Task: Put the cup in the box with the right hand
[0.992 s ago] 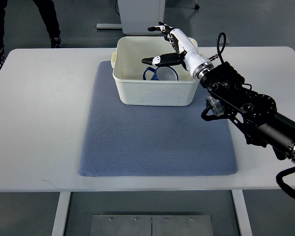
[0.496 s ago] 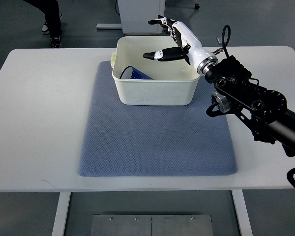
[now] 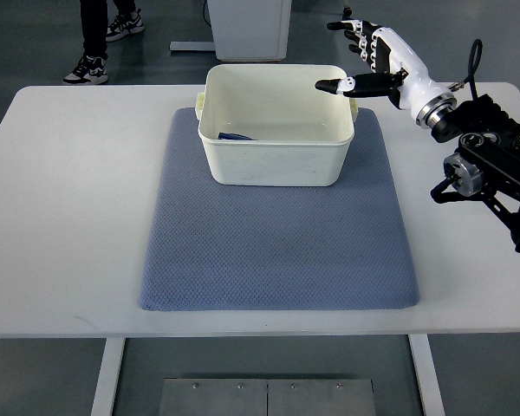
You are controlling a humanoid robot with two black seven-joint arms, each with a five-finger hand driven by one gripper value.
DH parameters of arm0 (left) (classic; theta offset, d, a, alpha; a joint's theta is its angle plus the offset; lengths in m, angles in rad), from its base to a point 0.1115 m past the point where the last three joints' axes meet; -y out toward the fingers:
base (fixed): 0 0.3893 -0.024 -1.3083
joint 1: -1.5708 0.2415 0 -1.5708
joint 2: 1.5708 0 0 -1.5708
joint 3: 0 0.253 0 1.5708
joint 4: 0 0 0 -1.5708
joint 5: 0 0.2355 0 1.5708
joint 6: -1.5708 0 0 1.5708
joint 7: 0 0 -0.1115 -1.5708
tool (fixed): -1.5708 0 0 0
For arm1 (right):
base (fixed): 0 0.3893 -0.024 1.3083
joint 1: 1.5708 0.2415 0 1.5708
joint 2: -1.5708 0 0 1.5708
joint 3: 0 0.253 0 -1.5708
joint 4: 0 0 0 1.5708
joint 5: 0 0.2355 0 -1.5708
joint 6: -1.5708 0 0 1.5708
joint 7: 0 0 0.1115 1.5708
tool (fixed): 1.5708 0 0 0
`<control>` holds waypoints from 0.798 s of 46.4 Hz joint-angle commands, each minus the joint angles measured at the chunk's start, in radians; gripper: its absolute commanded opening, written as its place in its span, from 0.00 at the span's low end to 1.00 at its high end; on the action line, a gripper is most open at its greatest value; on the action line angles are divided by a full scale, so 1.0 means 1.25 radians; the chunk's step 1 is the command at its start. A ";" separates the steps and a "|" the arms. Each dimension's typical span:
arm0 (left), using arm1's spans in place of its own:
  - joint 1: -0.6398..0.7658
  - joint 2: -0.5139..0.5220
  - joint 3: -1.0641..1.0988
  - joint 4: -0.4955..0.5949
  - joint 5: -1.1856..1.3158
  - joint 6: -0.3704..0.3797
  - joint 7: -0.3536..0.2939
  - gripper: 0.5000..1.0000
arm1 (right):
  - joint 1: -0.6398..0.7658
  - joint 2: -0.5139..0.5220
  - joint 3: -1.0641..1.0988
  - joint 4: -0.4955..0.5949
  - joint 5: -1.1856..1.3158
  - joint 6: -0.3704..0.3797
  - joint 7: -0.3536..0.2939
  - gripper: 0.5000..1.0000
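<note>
Over the far right corner of the box (image 3: pixel 277 165), the right hand (image 3: pixel 377 61) hovers with its fingers (image 3: pixel 338 85) spread and nothing in them, thumb tip poking in just past the box's rim. Its black arm (image 3: pixel 490 165) runs in from the right edge of the picture, above the white table (image 3: pixel 61 217).

Down inside the box lies the cup (image 3: pixel 236 136), and only a sliver of its blue shows, low against the left part of the floor near the front wall (the wall hides most of it, so whether it lies tipped or upright cannot be told). Hand and cup are well apart, the hand up at the opposite corner.

White and rectangular, the box sits on the far end of a blue-grey mat (image 3: pixel 277 251), which spreads across the middle of the table. Beyond the table's far left corner, a person's legs and shoes (image 3: pixel 91 65) stand on the grey floor. A pale cabinet base (image 3: pixel 247 26) stands behind the box.
</note>
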 commanded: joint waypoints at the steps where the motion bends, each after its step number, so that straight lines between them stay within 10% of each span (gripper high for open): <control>1: 0.000 0.000 0.001 0.000 0.000 0.000 0.000 1.00 | -0.026 -0.002 0.066 0.001 0.000 0.033 -0.026 1.00; 17: 0.000 0.000 0.000 0.000 0.000 0.000 0.000 1.00 | -0.154 -0.001 0.306 -0.002 -0.005 0.195 -0.117 1.00; 37: 0.000 0.000 0.000 0.000 0.000 0.000 0.000 1.00 | -0.243 0.111 0.473 -0.039 -0.009 0.187 -0.095 1.00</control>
